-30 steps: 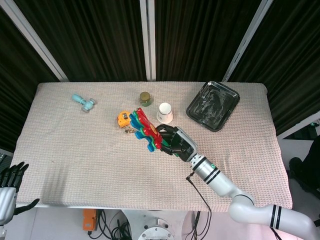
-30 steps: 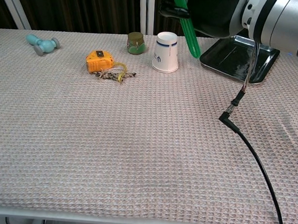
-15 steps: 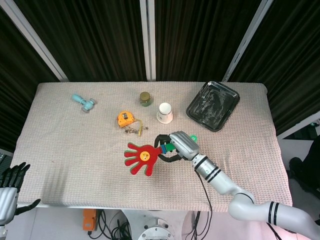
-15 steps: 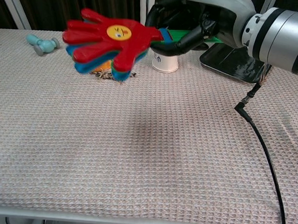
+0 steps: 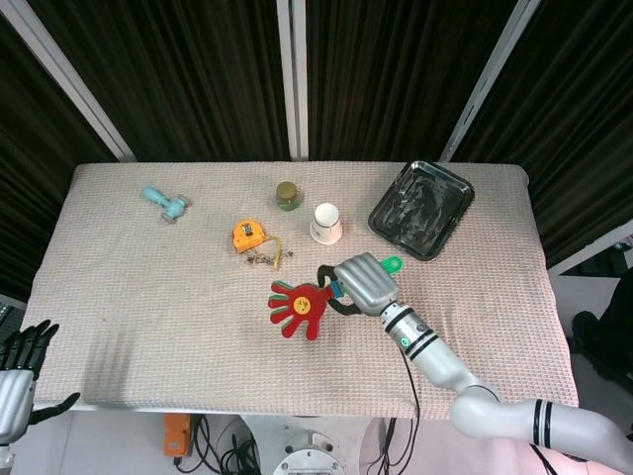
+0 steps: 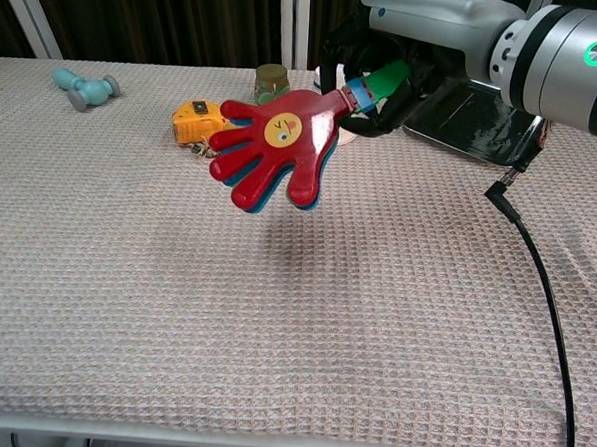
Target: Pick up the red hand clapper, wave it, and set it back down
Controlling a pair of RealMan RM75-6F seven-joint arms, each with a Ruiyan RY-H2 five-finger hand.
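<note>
The red hand clapper (image 5: 300, 306) (image 6: 277, 149) hangs in the air above the middle of the table, its palm tilted down and to the left, with blue and green layers behind the red one. My right hand (image 5: 364, 282) (image 6: 408, 39) grips its green handle (image 6: 384, 80), fingers wrapped round it. My left hand (image 5: 22, 348) is off the table at the bottom left corner of the head view, fingers apart and holding nothing; the chest view does not show it.
A white paper cup (image 5: 326, 223), a small green jar (image 5: 287, 195) (image 6: 272, 85), an orange tape measure (image 5: 245, 236) (image 6: 195, 120) and a teal dumbbell-shaped toy (image 5: 164, 202) (image 6: 82, 87) stand toward the back. A black tray (image 5: 420, 209) (image 6: 481, 119) lies back right. A black cable (image 6: 536, 286) hangs from the right arm.
The right hand has swung the clapper: it stood up edge-on a second ago, dropped flat and leftward, and now tilts downward, slightly nearer the hand. The left hand has not moved.
</note>
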